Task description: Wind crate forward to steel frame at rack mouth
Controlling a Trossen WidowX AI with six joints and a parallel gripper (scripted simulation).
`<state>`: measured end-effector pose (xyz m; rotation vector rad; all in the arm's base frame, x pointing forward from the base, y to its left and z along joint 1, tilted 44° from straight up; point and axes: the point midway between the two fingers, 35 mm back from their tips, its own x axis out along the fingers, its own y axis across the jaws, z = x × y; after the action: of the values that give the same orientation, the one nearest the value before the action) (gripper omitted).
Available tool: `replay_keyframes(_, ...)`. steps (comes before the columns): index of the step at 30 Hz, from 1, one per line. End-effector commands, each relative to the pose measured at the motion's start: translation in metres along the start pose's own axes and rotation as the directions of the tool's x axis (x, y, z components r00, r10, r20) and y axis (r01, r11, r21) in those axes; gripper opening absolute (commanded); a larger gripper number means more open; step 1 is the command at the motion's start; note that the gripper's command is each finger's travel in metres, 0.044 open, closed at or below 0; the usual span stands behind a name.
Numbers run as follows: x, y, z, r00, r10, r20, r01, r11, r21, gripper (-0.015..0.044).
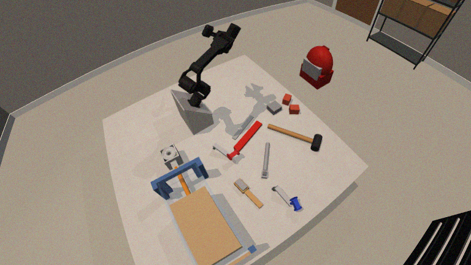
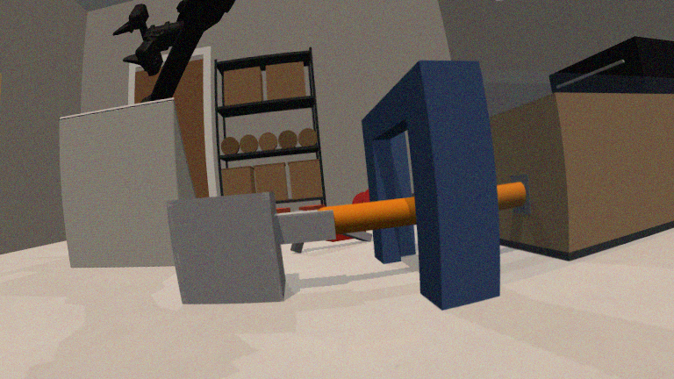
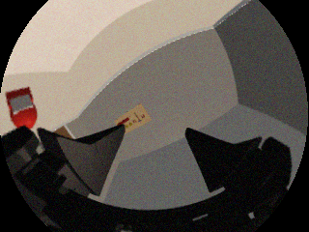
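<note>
Wide apart are the fingers of the claw (image 2: 118,46) (image 3: 155,128), with nothing seen between them; it is carried high above the bench (image 1: 312,164) (image 2: 347,339) by the black arm (image 1: 208,55) (image 2: 186,52), which is mounted on a grey wedge-shaped pedestal (image 1: 203,123) (image 2: 118,186).

The crate (image 1: 206,226) (image 2: 616,156) is seen sitting flat behind the blue steel frame (image 1: 175,172) (image 2: 459,181), and a gap is left between its front and the frame. It is joined to the grey winch (image 1: 170,153) (image 2: 225,250) by an orange strap (image 1: 183,181) (image 2: 372,215) that is passed through the frame's opening. On top of the winch a round hole is shown, with no handle set in it.

Tools are spread over the bench beside the winch and crate. A red-gripped cranked tool (image 1: 248,136) is laid nearest the pedestal, near a mallet (image 1: 291,134) with a black head. A grey bar-like tool (image 1: 266,159) is placed between the mallet and a wooden-handled brush or scraper (image 1: 253,197); which of the two it is cannot be made out. Farther along, a grey crank with a blue knob (image 1: 295,203) is laid down. Two red blocks (image 1: 286,99) and a grey block (image 1: 274,107) are grouped near the bench edge.
</note>
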<state>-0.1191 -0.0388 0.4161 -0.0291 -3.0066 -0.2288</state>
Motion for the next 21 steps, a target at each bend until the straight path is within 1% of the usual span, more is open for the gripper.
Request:
replay_keyframes(1, 0.001, 0.002, 0.001, 1.000, 0.008, 0.005, -0.008, 1.000, 0.011, 0.0426)
replay_keyframes(2, 0.005, 0.009, 0.003, 0.999, 0.033, 0.020, -0.034, 0.998, 0.043, 0.0440)
replay_keyframes(5, 0.020, 0.050, 0.015, 0.980, 0.170, 0.104, -0.189, 0.957, 0.222, 0.0440)
replay_keyframes(7, 0.025, 0.080, 0.025, 0.951, 0.261, 0.162, -0.303, 0.891, 0.340, 0.0440)
replay_keyframes(9, 0.024, 0.111, 0.036, 0.912, 0.347, 0.219, -0.410, 0.795, 0.448, 0.0440)
replay_keyframes(12, 0.015, 0.157, 0.054, 0.836, 0.460, 0.300, -0.542, 0.603, 0.585, 0.0440)
replay_keyframes(15, -0.005, 0.199, 0.072, 0.743, 0.553, 0.376, -0.623, 0.368, 0.690, 0.0440)
replay_keyframes(18, -0.035, 0.236, 0.091, 0.640, 0.625, 0.447, -0.637, 0.107, 0.763, 0.0440)
replay_keyframes(21, -0.074, 0.266, 0.111, 0.524, 0.682, 0.510, -0.581, -0.151, 0.800, 0.0440)
